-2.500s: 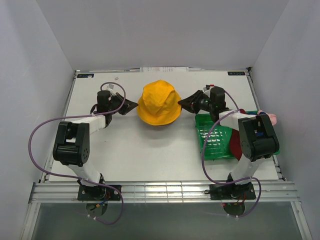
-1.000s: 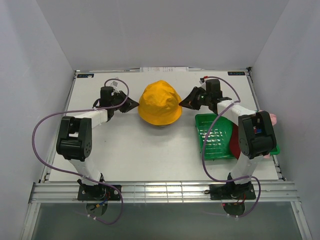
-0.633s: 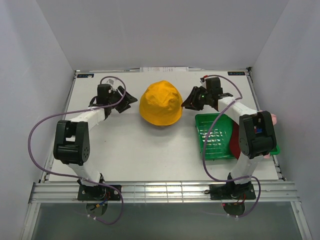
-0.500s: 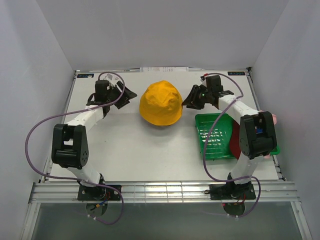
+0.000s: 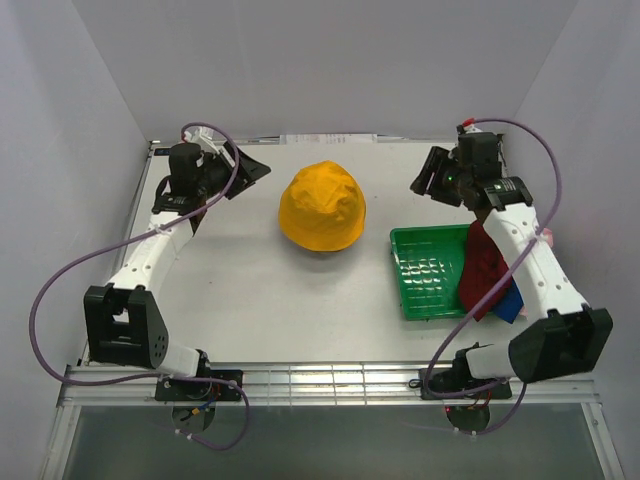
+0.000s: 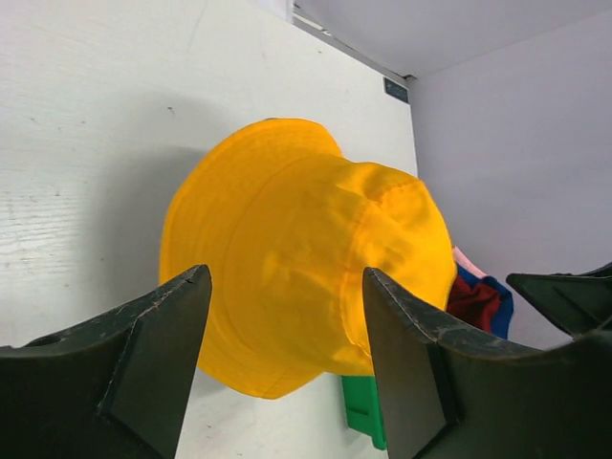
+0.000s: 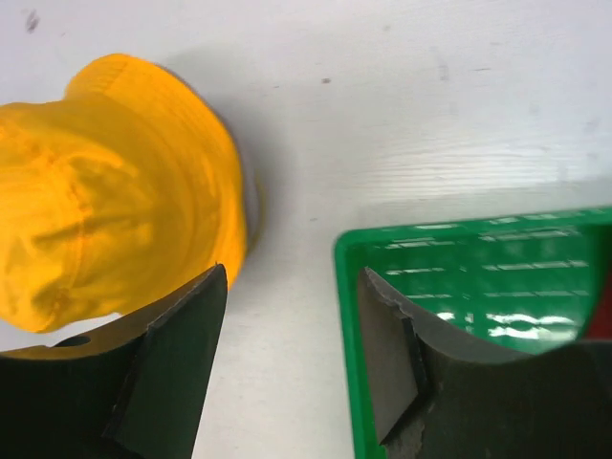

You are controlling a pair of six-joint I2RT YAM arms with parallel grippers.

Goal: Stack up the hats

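1. the yellow hat (image 5: 322, 205) sits crown up on the table (image 5: 250, 280), toward the back, apart from both grippers.
2. the left gripper (image 5: 255, 166) hangs to its left, jaws spread wide, holding nothing.
3. the right gripper (image 5: 422, 181) hangs to its right, near the green tray (image 5: 420, 268), jaws apart and empty.
4. a dark red hat (image 5: 485, 268) and a blue hat (image 5: 510, 303) lie at the tray's right side.
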